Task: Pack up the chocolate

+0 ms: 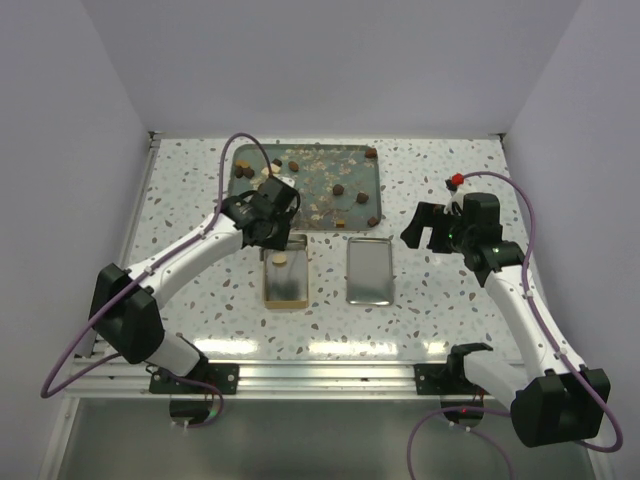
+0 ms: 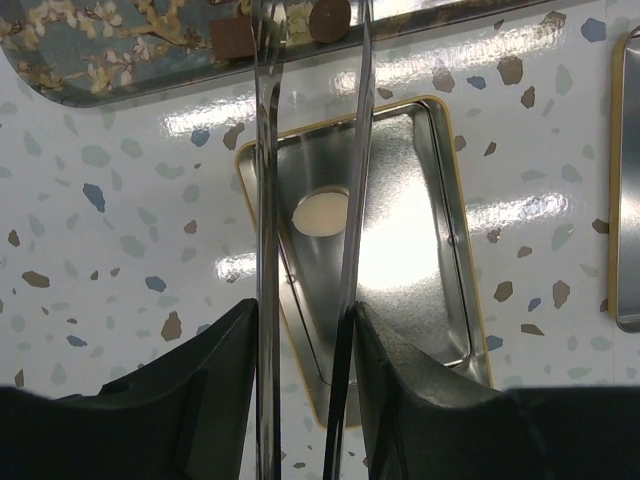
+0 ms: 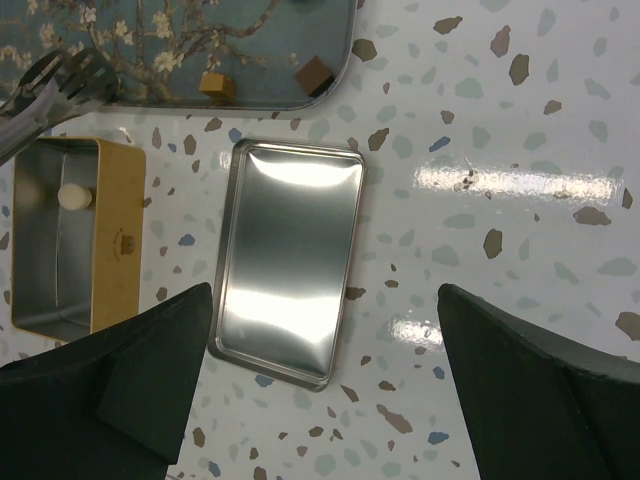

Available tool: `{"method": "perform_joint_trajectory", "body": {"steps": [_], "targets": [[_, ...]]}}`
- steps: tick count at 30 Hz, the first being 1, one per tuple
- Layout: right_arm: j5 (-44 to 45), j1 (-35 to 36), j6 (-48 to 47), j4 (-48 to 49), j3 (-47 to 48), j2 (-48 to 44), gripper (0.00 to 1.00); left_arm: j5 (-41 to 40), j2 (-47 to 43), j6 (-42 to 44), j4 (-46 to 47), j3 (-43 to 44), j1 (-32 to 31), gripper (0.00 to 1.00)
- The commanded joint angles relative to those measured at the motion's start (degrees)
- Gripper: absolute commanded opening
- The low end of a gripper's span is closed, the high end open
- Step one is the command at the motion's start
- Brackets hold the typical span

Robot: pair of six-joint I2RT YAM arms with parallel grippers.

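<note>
Left arm (image 1: 190, 262) and right arm (image 1: 520, 295): white links, black joints, looping purple cables (image 1: 243, 136); left gripper (image 1: 275, 205) and right gripper (image 1: 425, 232) black.

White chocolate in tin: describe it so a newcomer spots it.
On the floral tray's near side lie a gold tin, left, and a flat lid, right. Inside the tin sits one round cream-white disc, the only chocolate off the tray.

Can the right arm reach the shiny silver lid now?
Probably yes. The right end effector hangs open near the silver lid, with nothing on the lid or between them.
</note>
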Motion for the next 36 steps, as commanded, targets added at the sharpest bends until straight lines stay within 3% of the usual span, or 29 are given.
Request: {"method": "perform_joint_trajectory", "body": {"steps": [1,5,13,25,36], "targets": [[-0.67,0.22,-0.38,0.68,0.55,-0.65,0.98,-0.6,0.6,1.19,1.09,0.96,-0.18,0.46],[-0.59,0.22,-0.39,0.68,0.2,-0.91,0.98,-1.04,0.6,2.06,0.65,0.35,-0.1,0.45],[-0.67,0.22,-0.3,0.68,0.29,-1.08,0.98,-1.57,0.51,4.09,-0.23,1.57,-0.1,0.34],[-0.41,0.22,-0.47,0.59,0.82,-1.09,0.98,-4.03,-4.93,5.14,-1.46,7.72,-0.1,0.3],[-0.15,0.22,-0.56,1.47,2.48,1.28,0.98,1.06,-13.9,5.14,-1.11,1.76,-0.27,0.29]]}}
